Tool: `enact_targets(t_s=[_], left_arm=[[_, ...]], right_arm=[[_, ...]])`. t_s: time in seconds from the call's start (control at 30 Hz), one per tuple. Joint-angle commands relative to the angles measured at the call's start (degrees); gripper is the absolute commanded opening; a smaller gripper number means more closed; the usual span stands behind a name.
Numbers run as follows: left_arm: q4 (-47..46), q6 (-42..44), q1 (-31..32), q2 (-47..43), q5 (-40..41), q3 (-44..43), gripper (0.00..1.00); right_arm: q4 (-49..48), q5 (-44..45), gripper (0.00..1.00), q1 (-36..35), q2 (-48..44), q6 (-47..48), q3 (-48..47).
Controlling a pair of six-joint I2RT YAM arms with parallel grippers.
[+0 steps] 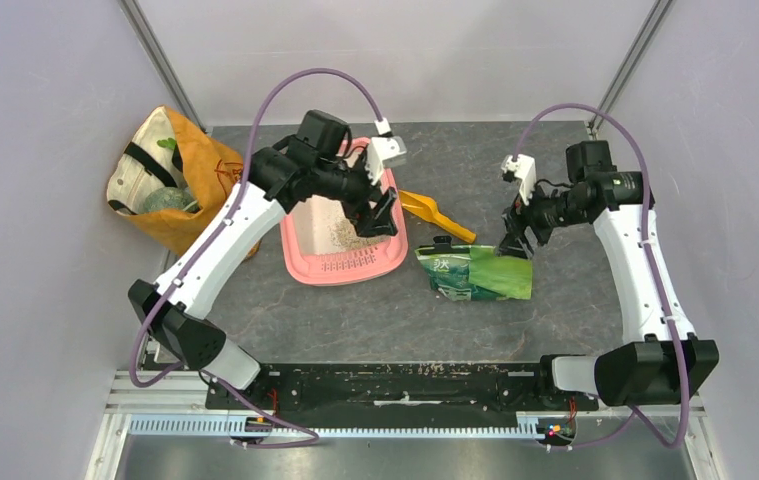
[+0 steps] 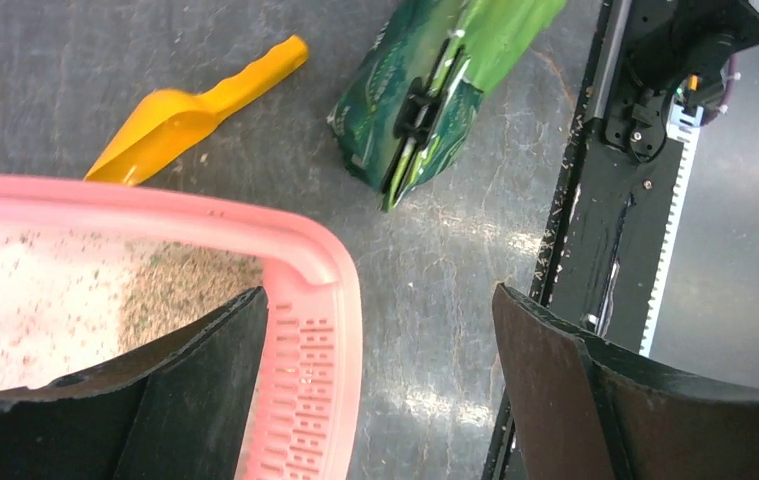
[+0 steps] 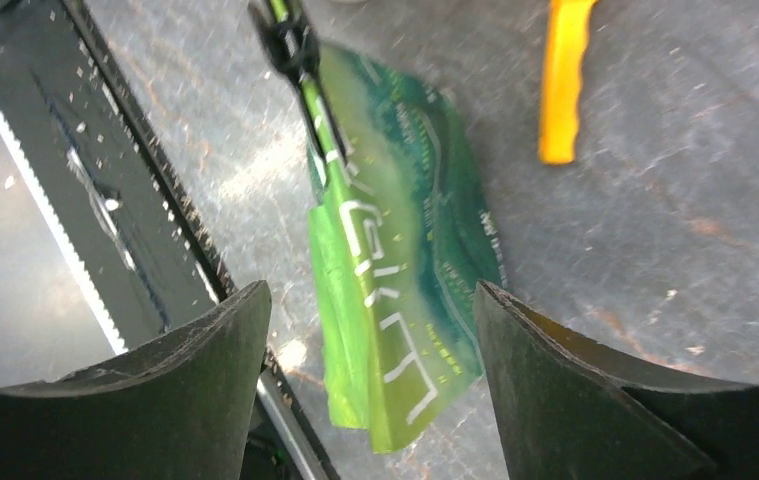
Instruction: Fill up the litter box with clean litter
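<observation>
The pink litter box (image 1: 307,236) lies left of centre, with grey-beige litter (image 1: 338,232) spread thinly inside. In the left wrist view its rim (image 2: 325,262) curves round to the slotted lip, with litter (image 2: 187,290) beside it. My left gripper (image 1: 379,214) is open above the box's right side; its jaws (image 2: 377,300) straddle the rim, one finger over the inside, one over the table. My right gripper (image 1: 515,240) is open and empty, well above the right end of the green foil bag (image 1: 477,275). The bag (image 3: 400,270) lies flat on the table below its fingers.
An orange scoop (image 1: 436,214) lies between box and foil bag; it also shows in both wrist views (image 2: 185,110) (image 3: 563,80). A black clip (image 2: 417,105) closes the bag's end. An orange-tan fabric bag (image 1: 170,180) stands at the back left. A black rail (image 1: 405,385) runs along the near edge.
</observation>
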State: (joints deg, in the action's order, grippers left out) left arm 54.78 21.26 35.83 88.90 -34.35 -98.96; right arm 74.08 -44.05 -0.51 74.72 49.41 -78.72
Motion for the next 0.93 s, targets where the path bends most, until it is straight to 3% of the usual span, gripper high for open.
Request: enact_targets(t_s=[0.0,0.07,0.23,0.37,0.53,0.7,0.9], left_arm=[[2.9,-6.4,-6.0,-3.8,-0.4,-1.2,0.89],[4.8,-7.9,-10.3,-3.9,-1.4,-2.5,0.89],[7.0,-14.6,-25.0,-4.5,-3.8,-3.4,0.9],[7.9,-18.4,-33.8,-6.3,0.3,-1.8,0.91],[8.1,-17.4,-34.3,-10.5,13.5,4.7,0.91],[5.2,-17.4,-34.3,-14.6,16.2,13.3,0.92],[4.4,-17.8,-34.3,-14.7,18.8,14.6,0.92]], right_arm=[[-8.1,-1.6,0.83,0.2,-1.8,-12.6,-6.2],[-11.3,-1.2,0.96,0.2,-1.9,-18.5,-7.6],[-20.8,3.3,0.97,2.3,-1.8,-35.2,-10.4],[-25.4,7.8,0.97,5.2,-1.1,-43.7,-9.9],[-28.8,8.3,0.97,12.8,1.0,-50.5,-5.5],[-27.9,11.0,0.97,15.3,3.4,-51.0,-2.8],[-27.1,11.4,0.97,15.3,1.8,-50.8,-2.4]])
